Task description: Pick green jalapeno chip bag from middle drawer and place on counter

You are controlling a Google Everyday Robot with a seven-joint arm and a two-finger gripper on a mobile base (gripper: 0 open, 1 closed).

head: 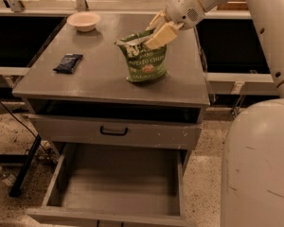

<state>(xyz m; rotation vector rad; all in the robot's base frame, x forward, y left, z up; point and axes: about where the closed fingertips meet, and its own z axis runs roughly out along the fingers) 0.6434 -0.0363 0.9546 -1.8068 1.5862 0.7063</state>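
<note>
The green chip bag [144,63] stands upright on the right half of the flat grey counter [94,74], just above frame centre, pale lettering facing front. The gripper [160,28] pinches its whitish top edge. The drawer [118,186], lower centre, is pulled fully out.

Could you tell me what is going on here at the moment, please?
The robot's gripper has its jaws shut on the top of the green jalapeno chip bag, which stands upright on the counter. The middle drawer below is pulled open, showing its bare floor. A bowl and a dark packet also sit on the counter.
</note>
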